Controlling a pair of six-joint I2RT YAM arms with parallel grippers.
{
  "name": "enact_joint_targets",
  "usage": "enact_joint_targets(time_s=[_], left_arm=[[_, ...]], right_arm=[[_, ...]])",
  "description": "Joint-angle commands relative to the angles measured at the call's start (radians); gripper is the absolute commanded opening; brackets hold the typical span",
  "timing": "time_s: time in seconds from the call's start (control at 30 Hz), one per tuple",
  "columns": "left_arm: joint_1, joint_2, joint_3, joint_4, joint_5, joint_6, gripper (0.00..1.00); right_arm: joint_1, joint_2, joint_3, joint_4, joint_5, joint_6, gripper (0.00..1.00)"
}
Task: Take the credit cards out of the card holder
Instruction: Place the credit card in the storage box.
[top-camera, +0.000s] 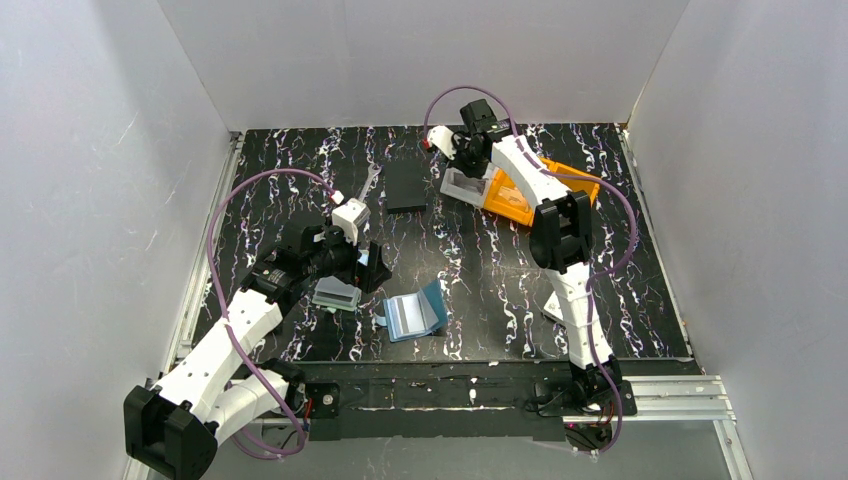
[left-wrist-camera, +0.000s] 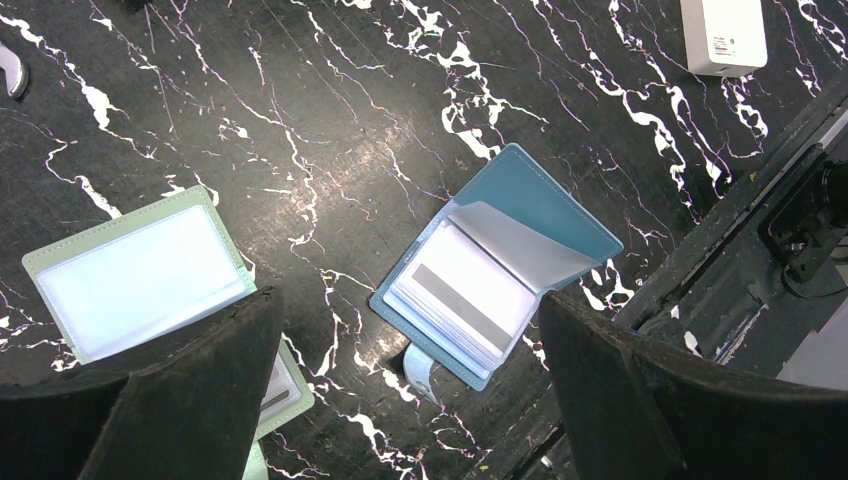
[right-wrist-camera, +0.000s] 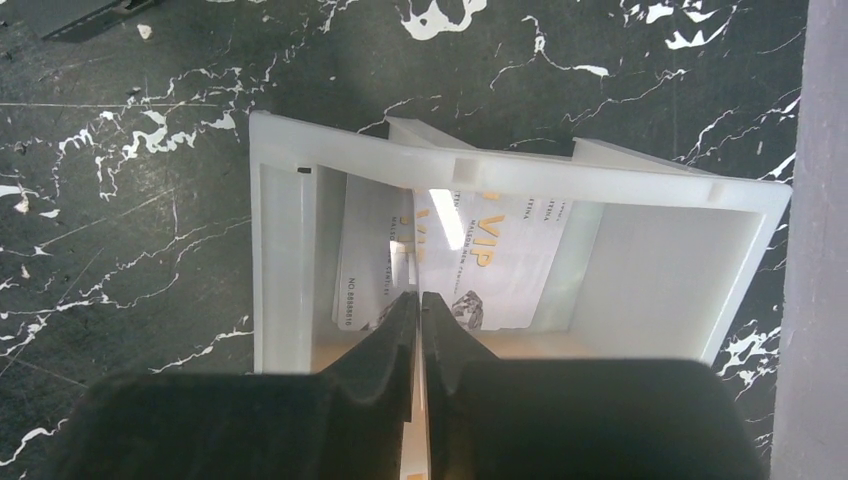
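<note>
The blue card holder (top-camera: 415, 312) lies open on the black marbled table, with its pale cards (left-wrist-camera: 465, 290) stacked in clear pockets. My left gripper (left-wrist-camera: 408, 310) hangs open above the table, with the holder (left-wrist-camera: 545, 205) showing between its fingers and nothing held. At the back, my right gripper (right-wrist-camera: 417, 295) reaches into a white tray (right-wrist-camera: 500, 175). Its jaws are pressed together on a thin pale credit card seen edge-on. Other credit cards (right-wrist-camera: 500, 265) with gold VIP lettering lie in the tray.
A pale green card holder (left-wrist-camera: 130, 275) lies under the left gripper (top-camera: 345, 262). An orange box (top-camera: 578, 185) sits to the right of the tray (top-camera: 462, 183), beside the right gripper (top-camera: 452, 158). A flat black rectangle (top-camera: 405, 185) lies at the back. A white rounded box (left-wrist-camera: 722, 35) sits apart.
</note>
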Motion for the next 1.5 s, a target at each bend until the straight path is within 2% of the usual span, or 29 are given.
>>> enact_joint_targets(time_s=[0.0, 0.33, 0.7, 0.9, 1.07, 1.2, 1.4, 1.47], left_arm=[[0.007, -0.009, -0.010, -0.010, 0.018, 0.015, 0.98], [0.009, -0.007, -0.010, -0.010, 0.019, 0.015, 0.98], [0.009, -0.013, -0.012, -0.007, 0.021, 0.016, 0.98], [0.011, -0.019, -0.014, -0.003, 0.022, 0.010, 0.98], [0.044, -0.030, -0.026, 0.031, 0.068, -0.022, 0.98], [0.106, -0.001, -0.033, 0.084, 0.153, -0.105, 0.98], [0.162, 0.101, -0.015, 0.126, 0.306, -0.250, 0.98], [0.162, 0.111, -0.039, 0.181, 0.353, -0.341, 0.98]], right_arm=[[-0.001, 0.033, 0.048, 0.038, -0.017, 0.013, 0.14], [-0.007, 0.035, 0.049, 0.058, 0.002, 0.026, 0.17], [-0.024, 0.014, 0.048, 0.124, 0.075, 0.065, 0.27], [-0.026, -0.019, 0.030, 0.182, 0.170, 0.108, 0.38], [-0.024, -0.129, -0.021, 0.196, 0.145, 0.162, 0.51], [-0.026, -0.314, -0.189, 0.192, 0.010, 0.201, 0.65], [-0.029, -0.741, -0.661, 0.274, -0.256, 0.241, 0.89], [-0.037, -0.891, -0.824, 0.322, -0.336, 0.265, 0.97]])
